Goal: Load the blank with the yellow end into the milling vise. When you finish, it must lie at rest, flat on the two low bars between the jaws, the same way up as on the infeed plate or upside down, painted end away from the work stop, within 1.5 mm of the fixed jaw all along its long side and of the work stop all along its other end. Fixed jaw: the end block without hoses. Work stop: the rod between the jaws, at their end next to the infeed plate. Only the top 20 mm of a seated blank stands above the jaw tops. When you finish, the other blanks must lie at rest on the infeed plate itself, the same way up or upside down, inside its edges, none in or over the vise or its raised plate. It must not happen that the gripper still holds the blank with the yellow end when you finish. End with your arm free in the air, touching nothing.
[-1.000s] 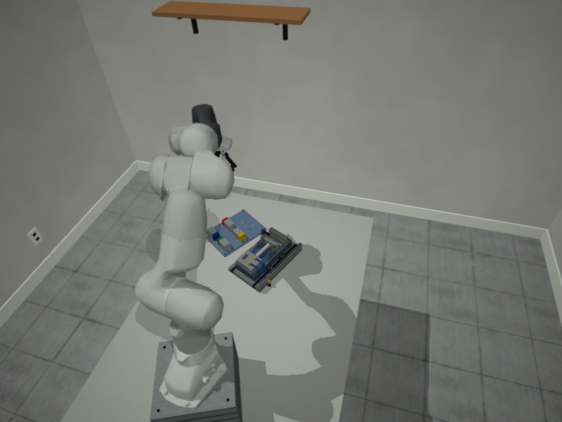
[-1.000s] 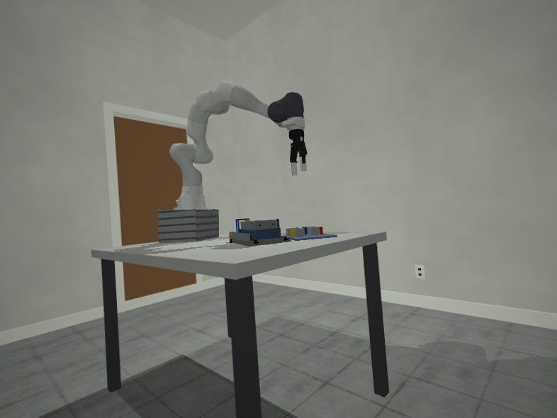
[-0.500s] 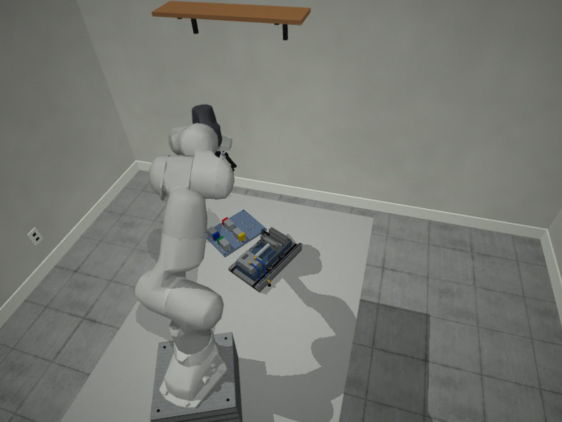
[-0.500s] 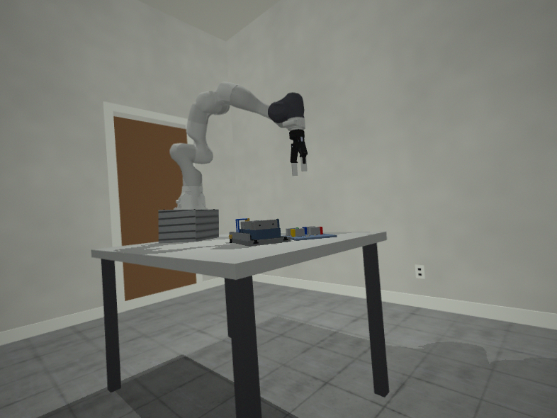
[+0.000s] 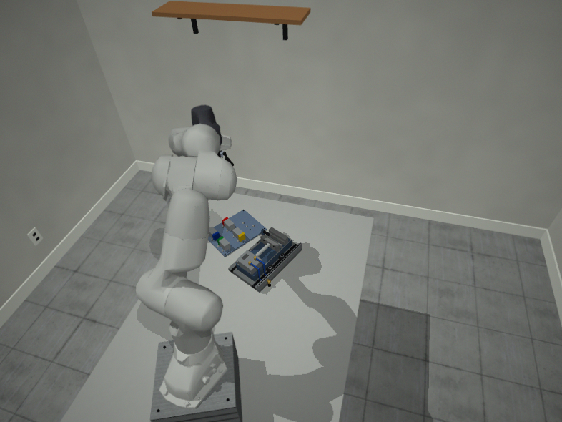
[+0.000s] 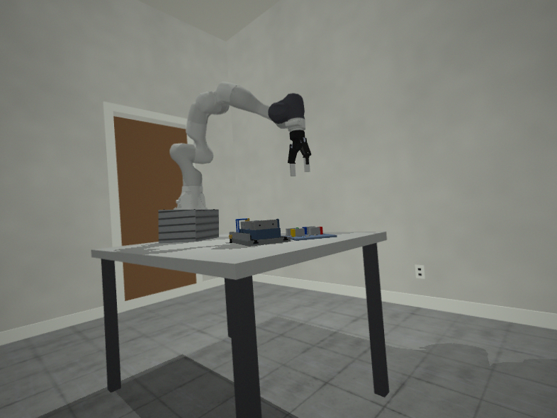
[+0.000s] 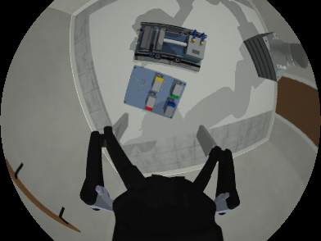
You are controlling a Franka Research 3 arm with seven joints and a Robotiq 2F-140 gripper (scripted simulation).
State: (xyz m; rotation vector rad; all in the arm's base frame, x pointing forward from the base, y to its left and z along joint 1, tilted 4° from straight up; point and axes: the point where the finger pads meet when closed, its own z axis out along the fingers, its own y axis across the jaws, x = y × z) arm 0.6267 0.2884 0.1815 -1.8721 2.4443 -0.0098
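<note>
From the top view the arm (image 5: 181, 236) hides the gripper and part of the infeed plate (image 5: 247, 217); the work stop is too small to tell.

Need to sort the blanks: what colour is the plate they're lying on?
Blue; the infeed plate shows best in the wrist view.
</note>
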